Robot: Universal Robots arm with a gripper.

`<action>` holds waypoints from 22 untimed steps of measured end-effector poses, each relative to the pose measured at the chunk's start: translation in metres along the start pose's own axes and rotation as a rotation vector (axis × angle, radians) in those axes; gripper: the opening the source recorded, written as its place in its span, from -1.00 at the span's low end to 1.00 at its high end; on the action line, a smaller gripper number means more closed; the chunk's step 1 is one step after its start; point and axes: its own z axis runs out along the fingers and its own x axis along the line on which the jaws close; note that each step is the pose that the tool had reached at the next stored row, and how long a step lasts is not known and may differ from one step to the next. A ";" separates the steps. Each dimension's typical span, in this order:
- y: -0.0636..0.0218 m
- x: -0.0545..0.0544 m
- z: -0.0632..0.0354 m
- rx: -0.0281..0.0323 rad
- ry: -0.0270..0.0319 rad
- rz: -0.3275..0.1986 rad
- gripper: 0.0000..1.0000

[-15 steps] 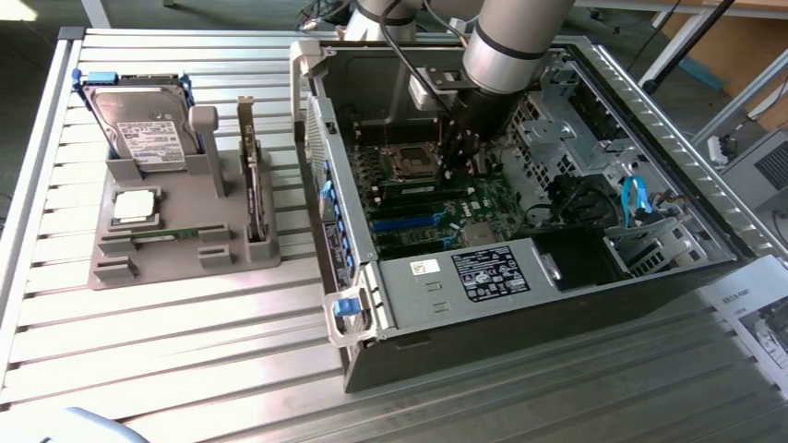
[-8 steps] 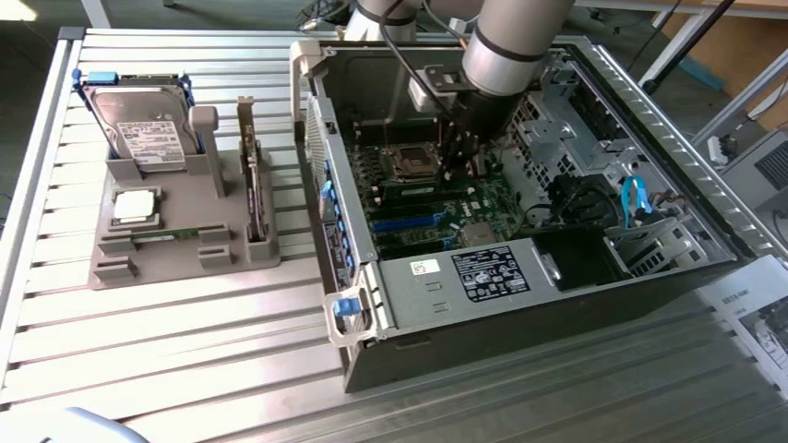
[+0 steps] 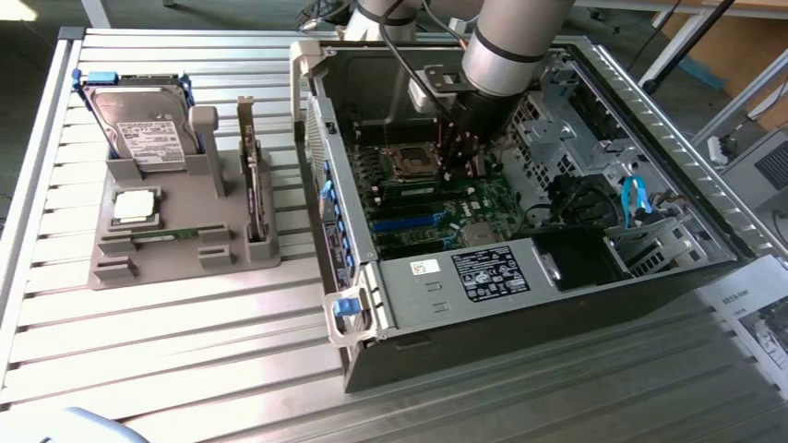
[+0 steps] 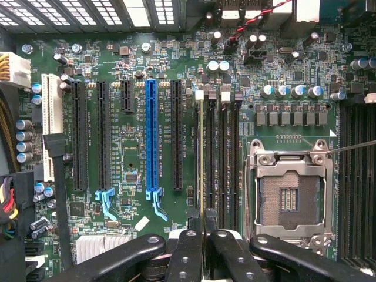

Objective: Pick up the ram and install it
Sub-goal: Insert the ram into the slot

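Slatted metal table [image 3: 185, 351] (sunlit); gripper [image 4: 203, 235] pinching ram [image 4: 201, 153] inside case [image 3: 555, 323].

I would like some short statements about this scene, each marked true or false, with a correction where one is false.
1. The hand grips the ram, which is lined up along the memory slots. True.
2. The processor socket holds a chip. False: it is empty.
3. A hard drive stands in the grey holder outside the computer case. True.
4. All long slots on the motherboard are black. False: one slot is blue.
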 end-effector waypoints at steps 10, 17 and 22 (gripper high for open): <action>0.0000 0.000 0.0004 0.0001 -0.0003 0.003 -0.76; 0.0000 0.000 0.0013 -0.0001 0.0000 0.003 -0.76; 0.0000 0.000 0.0017 0.0000 0.0001 0.003 -0.76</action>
